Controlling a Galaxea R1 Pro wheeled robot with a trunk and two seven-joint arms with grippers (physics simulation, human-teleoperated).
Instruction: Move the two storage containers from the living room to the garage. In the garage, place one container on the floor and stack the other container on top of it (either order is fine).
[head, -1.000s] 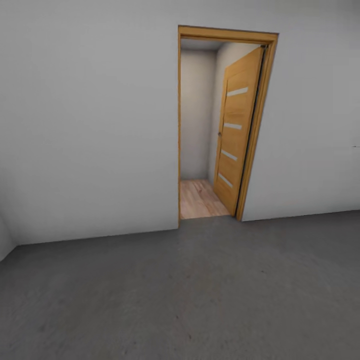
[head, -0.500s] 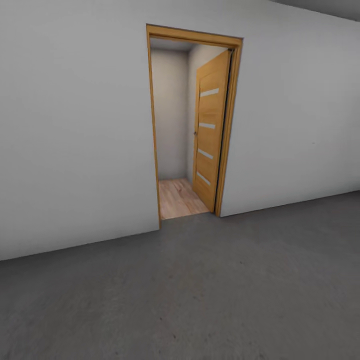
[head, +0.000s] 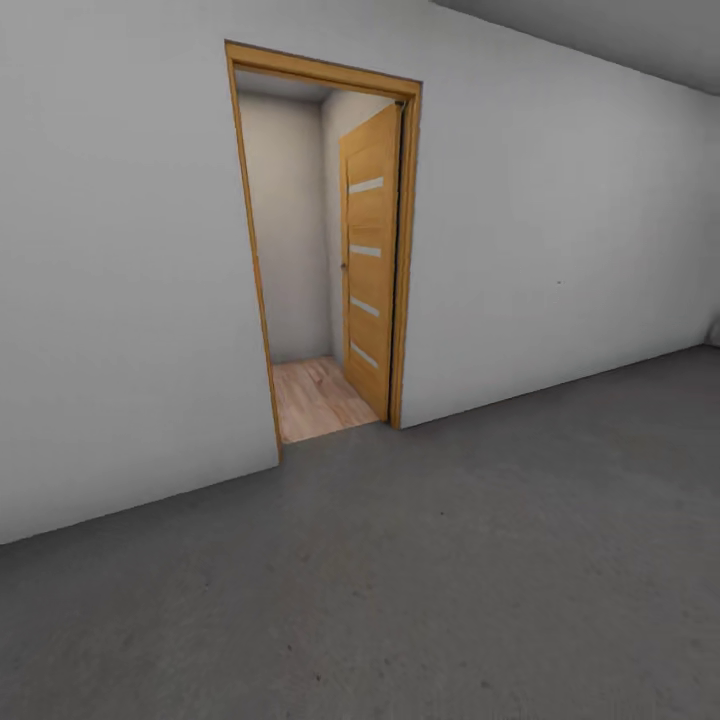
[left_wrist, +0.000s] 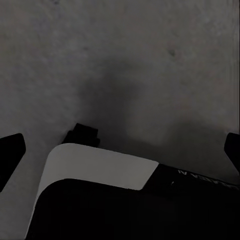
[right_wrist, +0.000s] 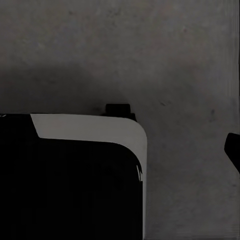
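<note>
Garage around me: dark grey concrete floor (head: 430, 590), plain white wall (head: 120, 300), open wooden door (head: 368, 255) in a wood-framed doorway (head: 300, 250) with light plank flooring (head: 315, 398) beyond. My left gripper (left_wrist: 120, 150) hangs over the concrete above my base (left_wrist: 100, 195), fingertips wide apart, empty. My right gripper's one visible fingertip (right_wrist: 233, 149) at frame edge; spread can't tell. No containers visible.
</note>
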